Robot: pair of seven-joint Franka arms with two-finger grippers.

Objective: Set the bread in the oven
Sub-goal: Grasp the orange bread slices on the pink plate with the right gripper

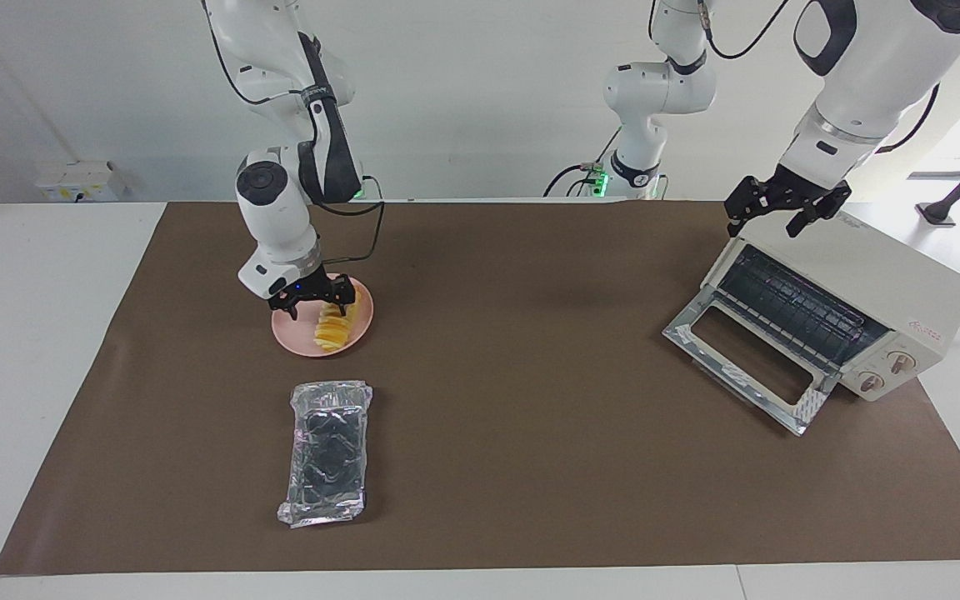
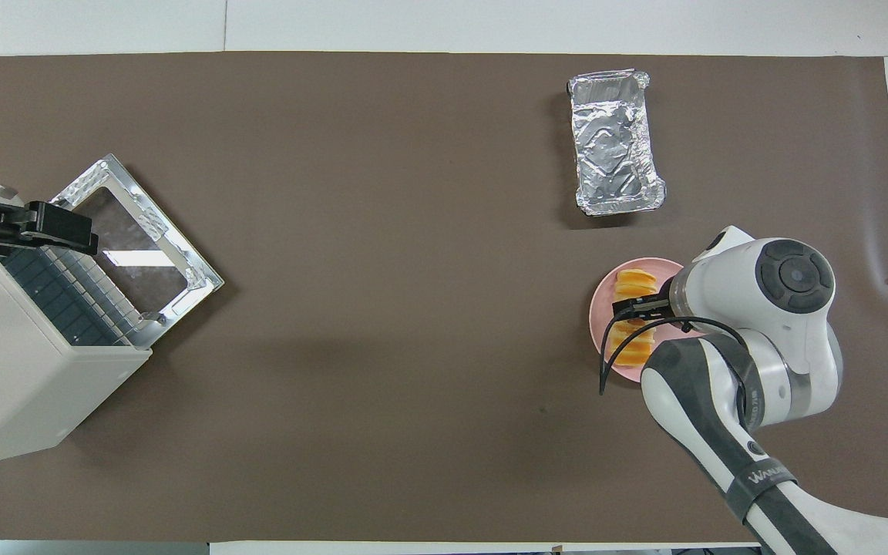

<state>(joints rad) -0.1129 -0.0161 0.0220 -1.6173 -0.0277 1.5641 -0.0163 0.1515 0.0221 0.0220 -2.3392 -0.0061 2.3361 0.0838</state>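
Two arms work over one desk (image 1: pixel 530 467) under a brown mat, and the biggest thing on it is the oven (image 1: pixel 842 312) at the left arm's end, its glass door (image 1: pixel 742 362) dropped flat and the wire rack showing. The left hand (image 1: pixel 780 218) hangs over the oven's top edge with its fingers spread, holding nothing (this arm waits). Toward the right arm's end lies a crinkled foil tray (image 1: pixel 327 452), farther from the robots than the pink plate (image 1: pixel 297 337). The bread (image 1: pixel 333 327) lies on that plate, a short ridged row. The right hand (image 1: pixel 318 302) is down over the row's middle, fingers apart on either side of it, not clenched.
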